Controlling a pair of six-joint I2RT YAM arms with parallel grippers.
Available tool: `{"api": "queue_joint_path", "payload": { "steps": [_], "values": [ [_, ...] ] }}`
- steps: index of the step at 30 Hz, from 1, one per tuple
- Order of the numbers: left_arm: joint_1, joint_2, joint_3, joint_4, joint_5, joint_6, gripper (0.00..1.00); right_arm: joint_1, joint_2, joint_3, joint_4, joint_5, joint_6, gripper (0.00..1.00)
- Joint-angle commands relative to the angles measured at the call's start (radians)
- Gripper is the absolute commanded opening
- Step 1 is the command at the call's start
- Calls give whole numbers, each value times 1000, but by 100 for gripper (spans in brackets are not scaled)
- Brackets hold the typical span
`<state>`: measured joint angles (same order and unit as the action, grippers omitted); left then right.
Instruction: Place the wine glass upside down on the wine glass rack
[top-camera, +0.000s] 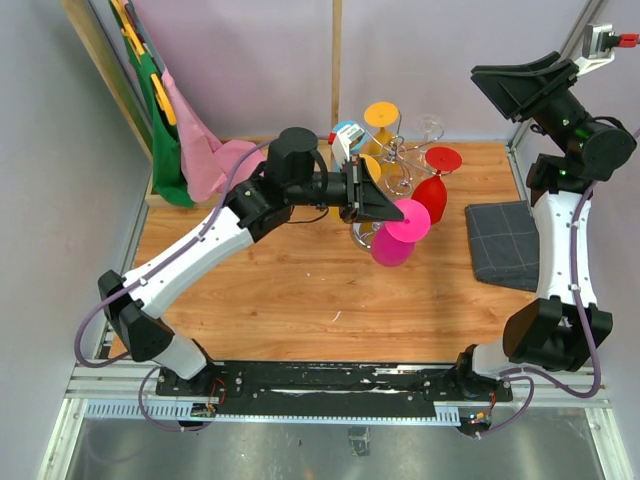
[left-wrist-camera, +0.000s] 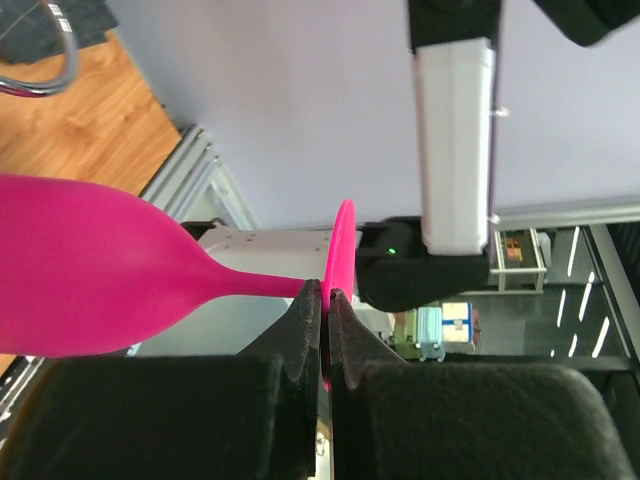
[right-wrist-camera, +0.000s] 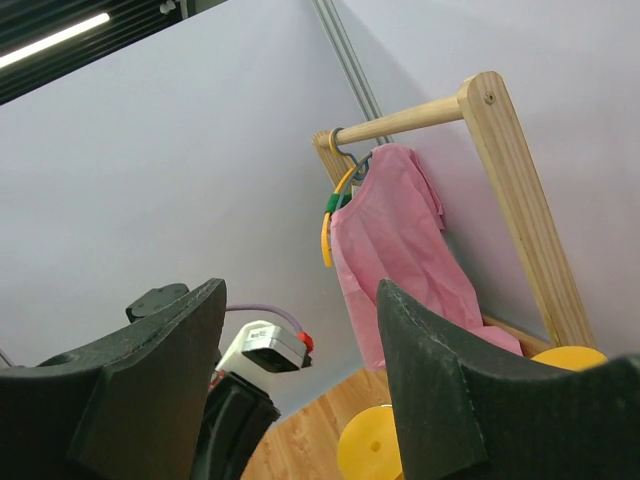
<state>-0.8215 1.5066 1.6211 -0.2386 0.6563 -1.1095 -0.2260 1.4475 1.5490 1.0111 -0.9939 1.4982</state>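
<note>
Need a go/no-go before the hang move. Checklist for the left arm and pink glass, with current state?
1. Left gripper shut on the pink wine glass, at the stem by the foot: ok.
2. Glass hung on the wine glass rack: not ok, it is held in front of it.
3. Free rack arm: cannot tell.
4. Clearance to the red glass: cannot tell, the two look close.
5. Right gripper open, raised away from the rack: ok.

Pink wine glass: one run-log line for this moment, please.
left gripper: shut on stem of opaque pink wine glass | glass: foot up, beside chrome wire rack, hanging unconfirmed | right gripper: open, empty
</note>
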Motion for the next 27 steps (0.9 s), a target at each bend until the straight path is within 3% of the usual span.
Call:
{"api": "queue_joint_path", "payload": {
  "steps": [1, 27],
  "values": [
    [-20, 33, 63, -46, -51, 49, 0, -16, -36, -19, -17, 3, -45, 63],
    [-33, 205, 166, 2, -237, -2, 0, -18, -51, -33, -64, 5, -69, 63]
  ]
}}
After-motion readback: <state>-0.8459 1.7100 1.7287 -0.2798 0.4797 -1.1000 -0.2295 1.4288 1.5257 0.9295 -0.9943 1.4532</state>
